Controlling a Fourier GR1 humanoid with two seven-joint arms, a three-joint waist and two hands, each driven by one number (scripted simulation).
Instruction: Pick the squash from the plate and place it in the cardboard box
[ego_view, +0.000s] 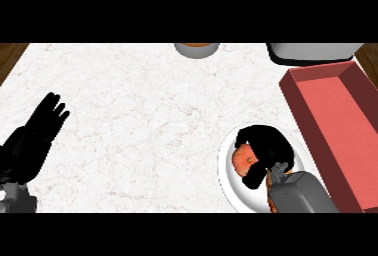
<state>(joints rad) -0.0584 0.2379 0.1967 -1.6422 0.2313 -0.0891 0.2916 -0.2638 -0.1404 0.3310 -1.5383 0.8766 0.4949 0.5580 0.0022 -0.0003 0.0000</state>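
Observation:
An orange squash (242, 159) lies on a white plate (230, 181) at the counter's lower right. My right hand (267, 145) is over the plate, its fingers and thumb curled round the squash and hiding most of it. A long red-brown box (336, 125) with an open top runs along the right side, just right of the plate. My left hand (33, 137) rests open at the left edge, fingers pointing up, far from the plate.
A grey round container (196, 49) with an orange top stands at the back edge, middle. A grey and black appliance (310, 54) sits at the back right, behind the box. The white marble counter (140, 125) spans the middle.

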